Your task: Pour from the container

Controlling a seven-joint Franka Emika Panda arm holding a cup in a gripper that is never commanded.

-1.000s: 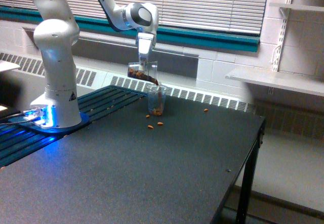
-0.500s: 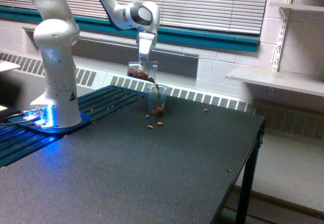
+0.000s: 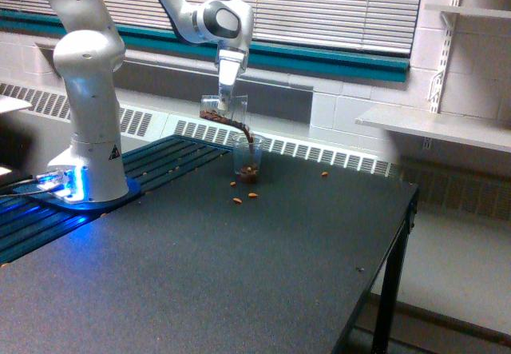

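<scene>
No writing is legible; fingers [image 3: 226, 97] clamp the tilted container [image 3: 223, 113], nuts streaming into the tumbler [image 3: 247, 159] on the worktop [image 3: 239, 274]

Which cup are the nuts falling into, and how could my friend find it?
Start at the big white robot arm on the dark table. Follow it to the gripper holding a tilted clear plastic container of brown nuts. Right below its lip stands the small slim clear tumbler, upright on the table, while loose nuts lie scattered around it.

Container [image 3: 221, 111] clear plastic; table [image 3: 239, 274] matt black, speckled
</scene>
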